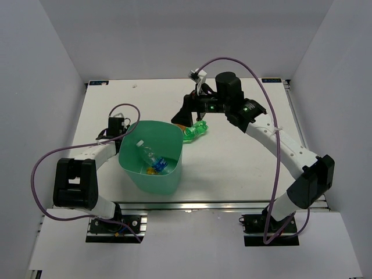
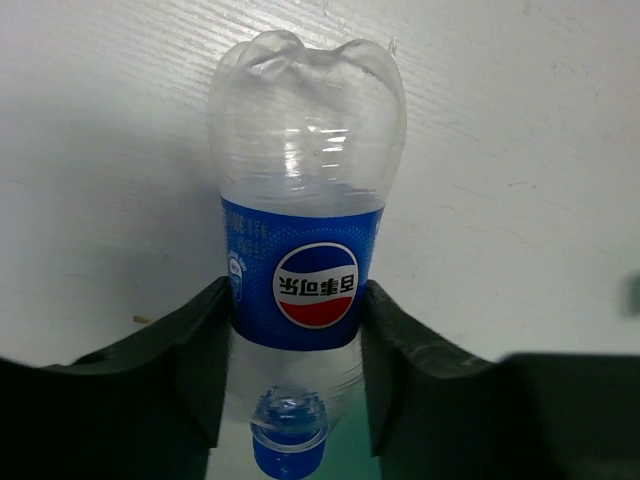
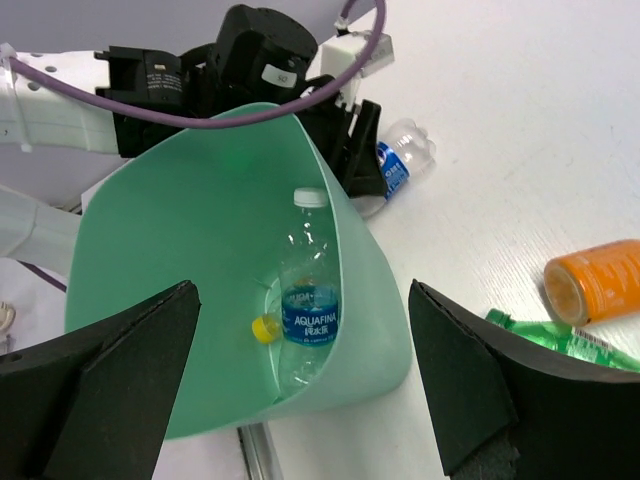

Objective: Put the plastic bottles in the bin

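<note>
While my left gripper (image 2: 296,315) grips the blue-labelled bottle (image 2: 305,170) beside the bin (image 1: 157,181), my right gripper (image 3: 305,320) hangs spread, empty; next, I judge: lift over the rim, release.

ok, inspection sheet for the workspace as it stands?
surface: white table, no spills seen.
job's things: Aquafina bottle in the bin; Pepsi bottle outside it, in the left hand; orange bottle and green bottle lying on the table.
clutter: yellow cap in the bin.
hands: left hand shut on the Pepsi bottle; right hand open, empty.
cables: purple cables loop off both arms, the left one across a corner of the bin's mouth.
surroundings: white walls; nothing else seen.
</note>
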### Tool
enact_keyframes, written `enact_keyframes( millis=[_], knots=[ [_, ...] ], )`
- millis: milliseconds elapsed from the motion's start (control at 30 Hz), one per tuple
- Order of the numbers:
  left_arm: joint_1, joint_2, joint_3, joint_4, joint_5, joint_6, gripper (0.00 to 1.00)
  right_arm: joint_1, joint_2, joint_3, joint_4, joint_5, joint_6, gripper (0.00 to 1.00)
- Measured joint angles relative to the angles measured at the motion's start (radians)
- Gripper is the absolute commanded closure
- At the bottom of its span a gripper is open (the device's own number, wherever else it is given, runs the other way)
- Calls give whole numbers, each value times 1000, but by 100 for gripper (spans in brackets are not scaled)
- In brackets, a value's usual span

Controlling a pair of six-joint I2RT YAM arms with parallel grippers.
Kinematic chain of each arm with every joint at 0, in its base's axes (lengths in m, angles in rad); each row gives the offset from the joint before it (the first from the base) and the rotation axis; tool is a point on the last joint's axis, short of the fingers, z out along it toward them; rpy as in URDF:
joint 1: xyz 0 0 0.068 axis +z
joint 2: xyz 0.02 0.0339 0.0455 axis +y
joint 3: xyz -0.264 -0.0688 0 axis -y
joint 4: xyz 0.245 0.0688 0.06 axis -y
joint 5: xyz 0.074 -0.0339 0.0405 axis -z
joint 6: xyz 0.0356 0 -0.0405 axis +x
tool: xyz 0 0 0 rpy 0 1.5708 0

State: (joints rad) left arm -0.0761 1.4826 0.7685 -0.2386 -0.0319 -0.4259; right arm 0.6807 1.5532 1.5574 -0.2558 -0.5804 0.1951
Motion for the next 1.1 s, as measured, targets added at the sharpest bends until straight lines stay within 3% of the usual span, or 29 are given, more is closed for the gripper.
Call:
enact_keyframes(
  millis=[133,267,333,467,600,733,933,1100],
  knots=[
    [-1,13,17,-5,-21,-4,86,-35,-49,-61,18,0,15,11],
    [-2,16,66,-65,-100,-37,91,-71,-130,-136,31,30,11,11],
    [-3,15,132,-122,-166,-56,98,-91,-173,-172,39,42,6,11],
    [-2,3,343,-219,-309,-90,99,-135,-264,-255,62,72,4,11],
    [5,-52,566,-258,-357,-102,100,-171,-311,-292,68,140,3,11],
    [8,-192,629,-208,-199,-111,99,-206,-322,-328,79,193,5,11],
    [0,-448,477,-51,213,-134,100,-274,-294,-364,87,206,18,11],
    [-5,-581,322,-20,444,-182,95,-313,-209,-364,100,173,28,11]
  ],
)
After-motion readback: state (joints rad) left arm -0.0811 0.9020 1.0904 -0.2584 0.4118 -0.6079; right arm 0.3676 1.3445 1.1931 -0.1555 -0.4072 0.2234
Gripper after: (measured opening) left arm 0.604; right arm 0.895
